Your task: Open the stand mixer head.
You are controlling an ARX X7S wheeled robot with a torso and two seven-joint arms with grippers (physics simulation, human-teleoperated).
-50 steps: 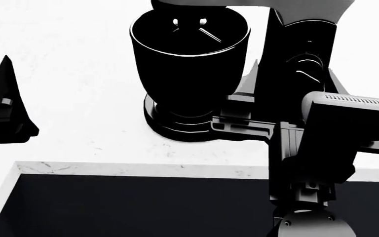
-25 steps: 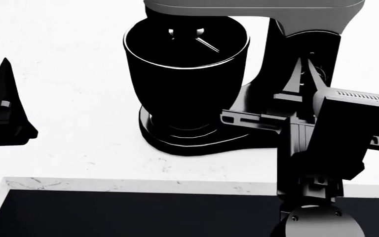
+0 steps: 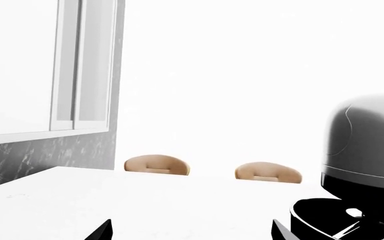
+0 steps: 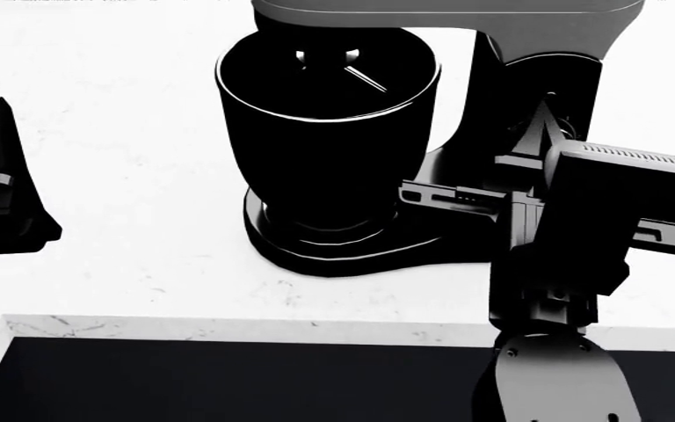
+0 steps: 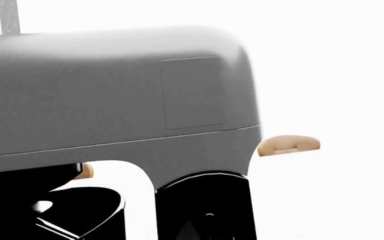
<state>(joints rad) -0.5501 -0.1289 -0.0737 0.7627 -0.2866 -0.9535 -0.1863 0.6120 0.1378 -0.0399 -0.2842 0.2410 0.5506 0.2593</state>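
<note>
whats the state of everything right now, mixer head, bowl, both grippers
stand mixer head: down, level over the bowl, not yet opened
bowl: upright on the mixer base, nothing seen inside but the beater
right gripper: at the mixer column, touching nothing visible, open or shut unclear
left gripper: off to the side, holding nothing

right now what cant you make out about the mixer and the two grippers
- Stand mixer head: head view's top edge cuts it off; right wrist view shows only its side.
- Right gripper: black against the black mixer column in the head view, so open or shut is unclear.
- Left gripper: a dark silhouette at the head view's left edge; jaw state unreadable.
- Bowl: interior too dark to read.
</note>
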